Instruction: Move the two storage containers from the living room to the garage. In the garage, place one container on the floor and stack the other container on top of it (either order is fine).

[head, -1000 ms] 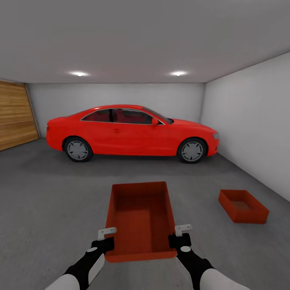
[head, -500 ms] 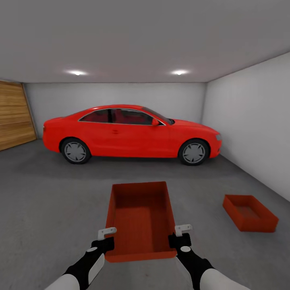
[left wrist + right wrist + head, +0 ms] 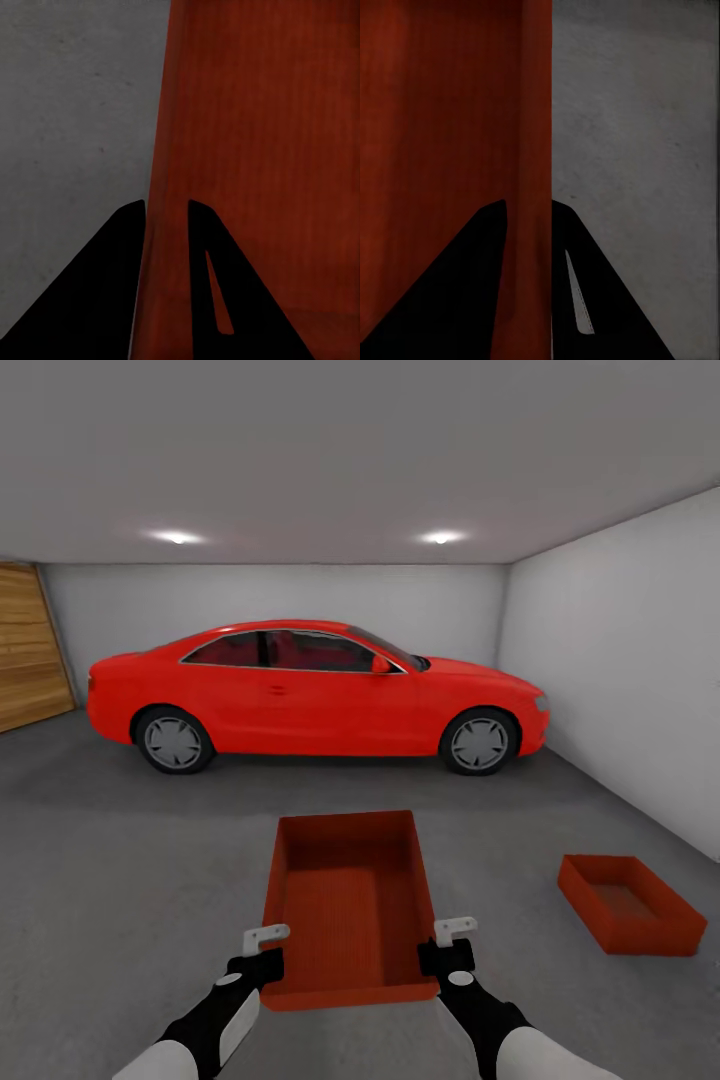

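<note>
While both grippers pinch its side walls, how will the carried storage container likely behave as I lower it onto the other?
The carried storage container looks thin-walled, so its sides may flex under the left gripper and right gripper. Empty and lidless, it is probably light. Both grips sit at its near end, so the far end may dip toward the container on the floor.

My 2 arms look alike from the head camera: white shells low on each forearm, then glossy black wrist housings carrying a small round white cap. The left gripper (image 3: 266, 948) and right gripper (image 3: 452, 940) end in pale grey angular brackets. Through both wrist cameras, the fingers (image 3: 217, 292) read as flat black wedges.
</note>
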You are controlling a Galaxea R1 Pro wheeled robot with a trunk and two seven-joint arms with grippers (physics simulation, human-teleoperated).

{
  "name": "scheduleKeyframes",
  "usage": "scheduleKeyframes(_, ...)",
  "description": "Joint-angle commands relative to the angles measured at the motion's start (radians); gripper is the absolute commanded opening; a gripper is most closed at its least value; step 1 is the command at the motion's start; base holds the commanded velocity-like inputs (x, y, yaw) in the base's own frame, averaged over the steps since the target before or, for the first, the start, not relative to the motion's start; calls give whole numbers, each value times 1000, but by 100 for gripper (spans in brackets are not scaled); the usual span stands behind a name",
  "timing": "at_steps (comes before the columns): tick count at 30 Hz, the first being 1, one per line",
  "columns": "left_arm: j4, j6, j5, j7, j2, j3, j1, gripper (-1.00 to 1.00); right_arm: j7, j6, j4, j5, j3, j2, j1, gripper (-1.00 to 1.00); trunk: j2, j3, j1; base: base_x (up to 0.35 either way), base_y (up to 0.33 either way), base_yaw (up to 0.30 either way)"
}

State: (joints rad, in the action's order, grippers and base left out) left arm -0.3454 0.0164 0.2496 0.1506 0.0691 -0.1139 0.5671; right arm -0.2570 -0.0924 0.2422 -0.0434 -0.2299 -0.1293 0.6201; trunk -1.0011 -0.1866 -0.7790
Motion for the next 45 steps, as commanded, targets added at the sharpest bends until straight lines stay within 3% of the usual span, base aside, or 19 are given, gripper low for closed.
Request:
scheduleKeyframes(1, -4, -67, -7, 57, -45, 1, 0, -100, -6, -6, -4, -15, 14, 1, 1, -100, -1, -1, -1, 322, 0, -255)
scheduleKeyframes(45, -3, -67, -7, 56, -45, 2, 0, -100, -5, -5, -4, -15, 14, 0, 1, -100, -1, -1, -1, 322, 138, -284)
